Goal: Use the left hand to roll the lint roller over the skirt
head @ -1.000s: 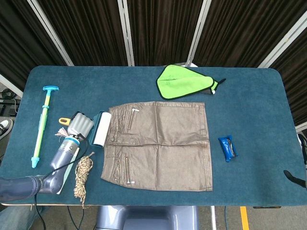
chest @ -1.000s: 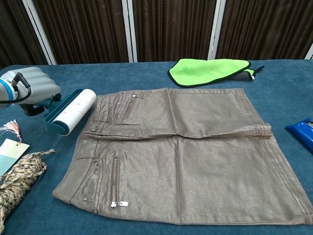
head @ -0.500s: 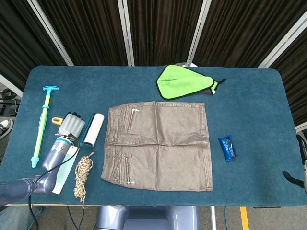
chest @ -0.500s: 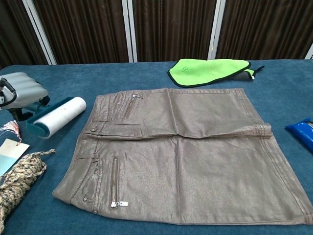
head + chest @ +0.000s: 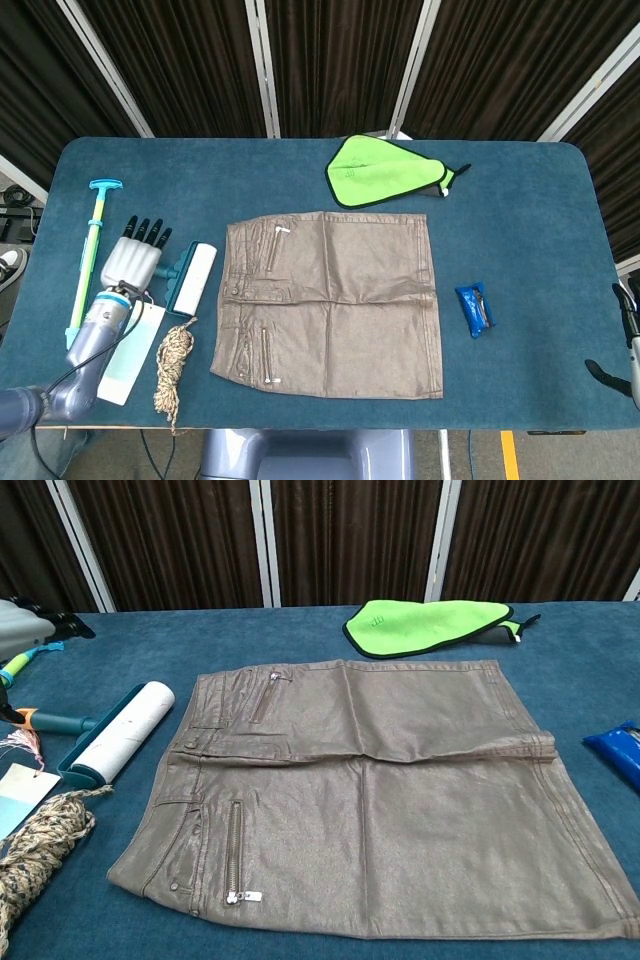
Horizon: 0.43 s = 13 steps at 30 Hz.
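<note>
Left hand (image 5: pixel 133 262): pale grey shell, dark-tipped fingers (image 5: pixel 146 232) extended and spread apart, holding nothing; it sits over the tabletop (image 5: pixel 540 220) near the left edge. In the chest view only a grey sliver of it shows at the upper left corner (image 5: pixel 22 625).

Lint roller (image 5: pixel 192 277): just beside the fingers, toward the skirt. White cylindrical adhesive roll in a teal plastic cradle, teal handle with an orange end (image 5: pixel 25 718) reaching back under the hand; whether the hand touches the handle cannot be told. The roller lies flat on the tabletop, apart from the skirt's waistband by a narrow strip of cloth.

Skirt (image 5: pixel 335 300): beyond the roller, spread flat. Taupe fabric with a slight sheen, short and roughly rectangular, creased across the middle, two metal zips (image 5: pixel 236 852) and a buttoned waistband on the side facing the fingers.

Card (image 5: pixel 125 352): pale blue-and-white rectangle beneath the forearm, with a tassel (image 5: pixel 22 745) in the chest view.

Rope (image 5: pixel 172 365): mottled beige coil, twisted fibres, nearer the front edge than the fingers.

Pump (image 5: pixel 88 262): slim teal-and-yellow tube with T-handle, on the outer side of the fingers.

Green cloth (image 5: pixel 385 172): bright lime, dark-edged, folded, just behind the skirt.

Blue packet (image 5: pixel 474 309): glossy, small, past the skirt's hem.

Right hand (image 5: pixel 625 340): dark parts at the right frame edge; finger state cannot be told.

Tabletop: dark teal felt-like cover.
</note>
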{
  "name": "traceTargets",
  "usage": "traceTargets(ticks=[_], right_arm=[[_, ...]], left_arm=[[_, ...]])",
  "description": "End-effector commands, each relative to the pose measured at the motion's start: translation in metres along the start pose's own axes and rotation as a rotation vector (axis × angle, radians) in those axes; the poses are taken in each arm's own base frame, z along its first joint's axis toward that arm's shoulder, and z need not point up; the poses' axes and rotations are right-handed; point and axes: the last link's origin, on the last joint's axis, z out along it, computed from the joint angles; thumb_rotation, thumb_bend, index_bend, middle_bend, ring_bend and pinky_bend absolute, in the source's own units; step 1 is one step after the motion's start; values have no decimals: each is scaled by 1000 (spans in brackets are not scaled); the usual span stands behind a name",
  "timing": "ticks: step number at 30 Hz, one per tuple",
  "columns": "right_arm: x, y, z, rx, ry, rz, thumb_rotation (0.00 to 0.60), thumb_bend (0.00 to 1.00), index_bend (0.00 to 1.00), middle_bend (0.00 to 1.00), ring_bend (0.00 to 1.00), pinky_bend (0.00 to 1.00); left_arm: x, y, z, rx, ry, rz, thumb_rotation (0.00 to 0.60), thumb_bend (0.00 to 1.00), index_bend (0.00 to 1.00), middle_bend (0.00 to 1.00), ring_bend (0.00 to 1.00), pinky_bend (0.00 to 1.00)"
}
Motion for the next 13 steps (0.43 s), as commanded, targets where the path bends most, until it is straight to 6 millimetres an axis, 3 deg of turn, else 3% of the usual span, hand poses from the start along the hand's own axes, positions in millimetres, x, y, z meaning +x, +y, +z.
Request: traceTargets(ticks=[1, 7, 13], right_arm=[[2, 0, -2, 8, 6, 8, 600, 0, 0, 0, 0, 0], [3, -1, -5, 31, 12, 20, 600, 0, 0, 0, 0, 0], [4, -2, -8, 59, 22, 29, 600, 0, 0, 0, 0, 0]], left_arm=[[8, -19, -33, 59, 86, -205, 600, 0, 0, 0, 0, 0], [1, -34, -90, 93, 190, -402, 600, 0, 0, 0, 0, 0], [-19, -45, -146, 141, 249, -453, 600, 0, 0, 0, 0, 0]])
